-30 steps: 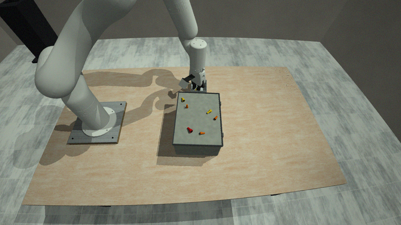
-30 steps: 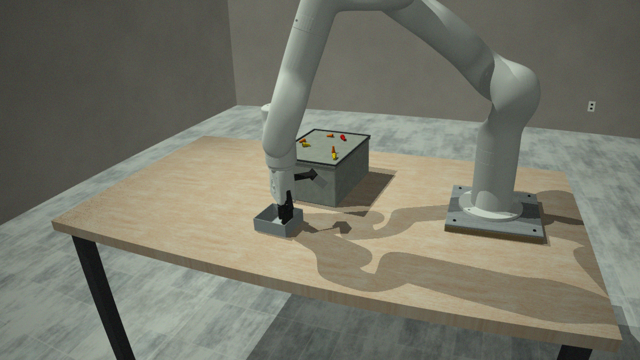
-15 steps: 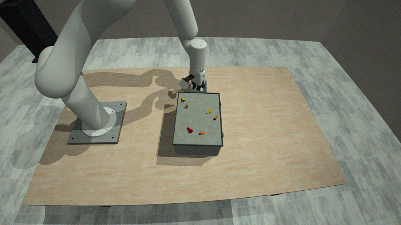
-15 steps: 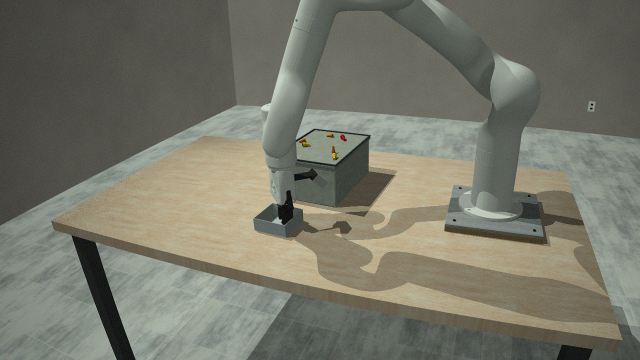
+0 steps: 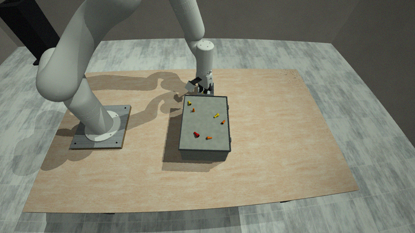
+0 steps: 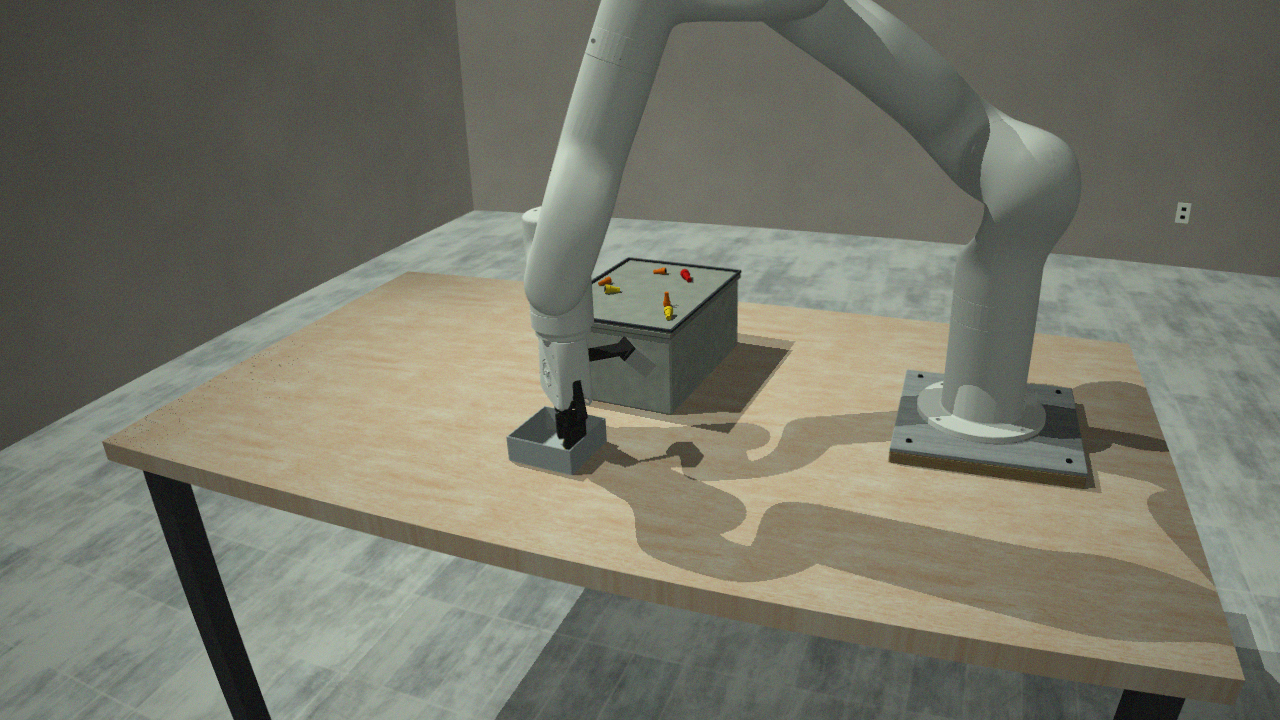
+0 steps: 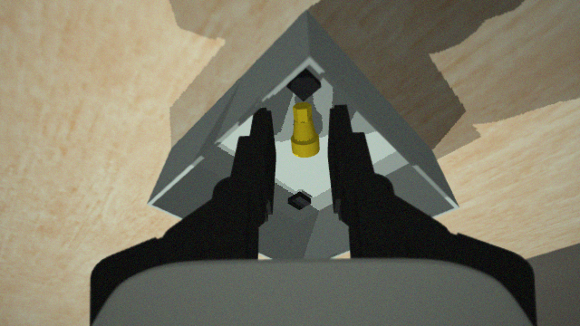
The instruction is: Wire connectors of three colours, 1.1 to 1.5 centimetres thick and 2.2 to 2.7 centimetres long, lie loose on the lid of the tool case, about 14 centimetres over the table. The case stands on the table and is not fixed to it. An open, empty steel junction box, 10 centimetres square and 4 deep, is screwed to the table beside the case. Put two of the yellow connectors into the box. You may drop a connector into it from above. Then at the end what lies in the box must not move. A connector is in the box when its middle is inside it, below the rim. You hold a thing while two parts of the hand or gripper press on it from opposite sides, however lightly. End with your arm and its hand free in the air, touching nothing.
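My gripper [image 7: 301, 130] hangs low over the open steel junction box [image 7: 304, 154], fingertips at about rim height in the exterior view [image 6: 570, 429]. One yellow connector [image 7: 304, 131] lies on the box floor between the fingers, with a gap to each finger. The gripper is open and empty. Two more yellow connectors [image 5: 189, 103] [image 5: 215, 115] lie loose on the lid of the grey tool case [image 5: 205, 122]. In the top view the case hides most of the box.
Several orange connectors [image 5: 193, 109] [image 5: 223, 121] [image 5: 208, 137] and a red one [image 5: 195, 134] also lie on the lid. The tool case [image 6: 666, 326] stands right behind the box [image 6: 554, 440]. The arm's base plate [image 5: 100, 126] is right of the case in the exterior view.
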Motion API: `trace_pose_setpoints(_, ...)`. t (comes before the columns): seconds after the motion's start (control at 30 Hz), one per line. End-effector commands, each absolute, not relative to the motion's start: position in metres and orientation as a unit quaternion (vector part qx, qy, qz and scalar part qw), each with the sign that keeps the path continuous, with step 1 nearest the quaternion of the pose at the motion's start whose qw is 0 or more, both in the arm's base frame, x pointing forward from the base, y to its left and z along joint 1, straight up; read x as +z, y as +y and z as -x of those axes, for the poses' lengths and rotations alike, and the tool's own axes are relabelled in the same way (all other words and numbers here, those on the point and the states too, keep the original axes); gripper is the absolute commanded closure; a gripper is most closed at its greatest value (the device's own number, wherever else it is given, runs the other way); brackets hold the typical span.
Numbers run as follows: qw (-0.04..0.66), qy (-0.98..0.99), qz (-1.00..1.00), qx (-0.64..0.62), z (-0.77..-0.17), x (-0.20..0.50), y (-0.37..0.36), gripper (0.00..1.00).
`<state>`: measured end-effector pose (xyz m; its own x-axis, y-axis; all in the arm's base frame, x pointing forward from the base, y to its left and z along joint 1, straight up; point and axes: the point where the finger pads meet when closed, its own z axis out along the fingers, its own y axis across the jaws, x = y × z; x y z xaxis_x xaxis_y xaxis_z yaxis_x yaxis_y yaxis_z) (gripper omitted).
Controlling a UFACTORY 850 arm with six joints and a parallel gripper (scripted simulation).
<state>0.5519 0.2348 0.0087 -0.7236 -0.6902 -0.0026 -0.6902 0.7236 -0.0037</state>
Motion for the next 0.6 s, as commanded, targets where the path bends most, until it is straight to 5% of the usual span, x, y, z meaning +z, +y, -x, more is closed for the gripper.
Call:
trace_pose_setpoints(0.0,0.003,0.928,0.372,-0.001,-0.553,0.012,0.235,0.71)
trace_pose_setpoints(0.57,0.003,0.928,0.372,-0.001,-0.552,0.18,0.235,0.71)
